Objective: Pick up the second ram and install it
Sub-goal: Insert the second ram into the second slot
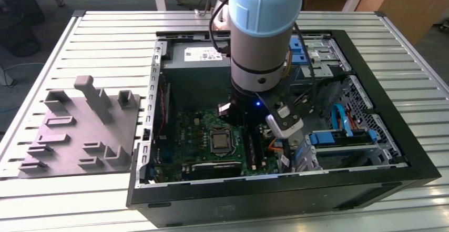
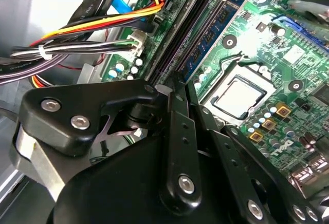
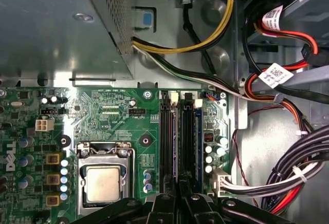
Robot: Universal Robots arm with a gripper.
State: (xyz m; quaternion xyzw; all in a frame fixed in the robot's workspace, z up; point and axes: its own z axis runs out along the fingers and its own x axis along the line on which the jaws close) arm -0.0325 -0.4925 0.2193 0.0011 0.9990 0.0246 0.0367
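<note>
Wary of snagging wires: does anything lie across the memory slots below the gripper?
Nothing visible does. In the first wrist view the memory slots run uncrossed away from the gripper; the cable bundle stays beside the motherboard, off the slots.

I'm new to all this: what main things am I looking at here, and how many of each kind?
Open computer case: 1
Gray holder tray: 1
Robot arm: 1
Processor chip: 1
Total: 4
</note>
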